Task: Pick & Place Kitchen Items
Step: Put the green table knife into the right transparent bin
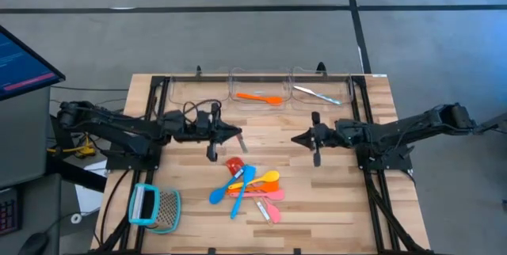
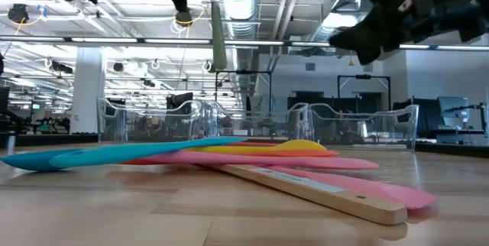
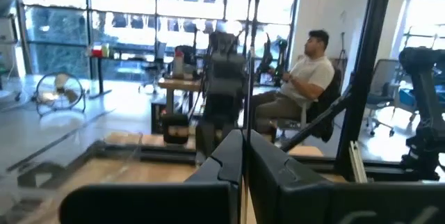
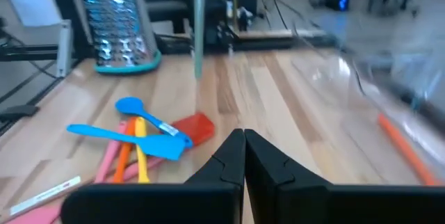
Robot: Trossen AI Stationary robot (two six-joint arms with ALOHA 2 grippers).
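Note:
A pile of slim utensils [image 1: 249, 188] lies on the wooden table near its front middle: a blue spoon [image 4: 129, 106], a blue spatula [image 4: 125, 137], yellow, orange and pink ones, and a red-headed spatula [image 4: 195, 128]. My left gripper [image 1: 239, 135] hovers left of centre, shut on a slim grey-green utensil [image 2: 218, 24]. My right gripper [image 1: 294, 138] faces it from the right, shut and empty, above the table. An orange spoon [image 1: 260, 97] lies in the middle clear bin. A silvery piece [image 1: 317, 94] lies in the right one. My left gripper pinches the grey-green utensil by its upper end [image 1: 238, 137] between its two fingers, which lie about level and point toward the table's right. The utensil [image 4: 197, 29] hangs straight down below the fingers, clear of the table. The low view cuts off the place of contact.
Three clear bins [image 1: 194, 89] stand in a row along the far edge. A teal-framed metal grater [image 1: 154, 207] lies at the front left. A monitor [image 1: 24, 65] stands beyond the table's left edge. A person [image 3: 306, 78] sits in the room behind.

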